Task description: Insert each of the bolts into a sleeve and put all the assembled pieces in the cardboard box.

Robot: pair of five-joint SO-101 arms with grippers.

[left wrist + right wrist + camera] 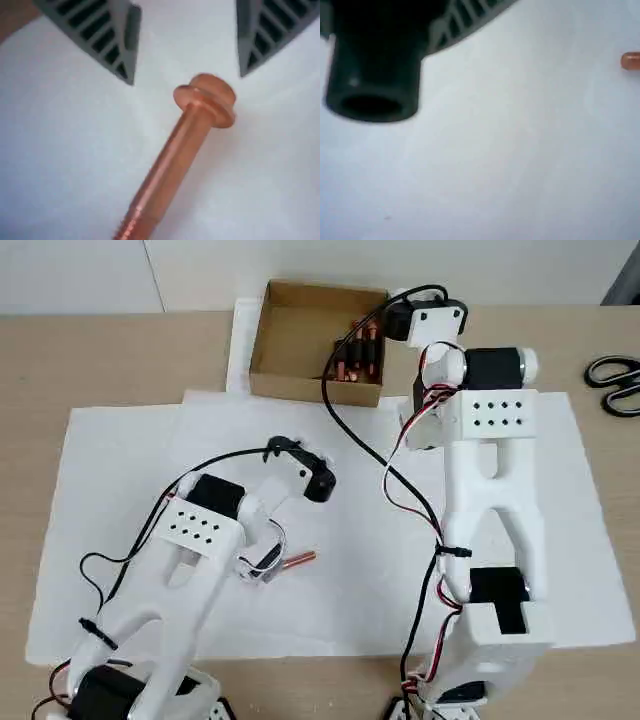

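Left gripper [186, 65] gapes over the copper flanged bolt [187, 140] — head between its tips, shank pointing away. Right gripper [385, 30] clamps a black tubular sleeve [372, 82].

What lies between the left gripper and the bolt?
Only bare white paper, in the left wrist view, separates the open left gripper from the bolt.

A copper bolt [298, 560] is seen lying loose on the white paper [120, 540], right next to the left gripper [262, 562]. A few assembled pieces [358, 355], bolts pushed into black sleeves, are piled in the cardboard box [290, 310] at the far edge of the paper. The right arm [490, 470] is stretched out toward that box, wrist bent down just beside it. Scissors [615, 380] are parked on the table [100, 350], well off to the right.
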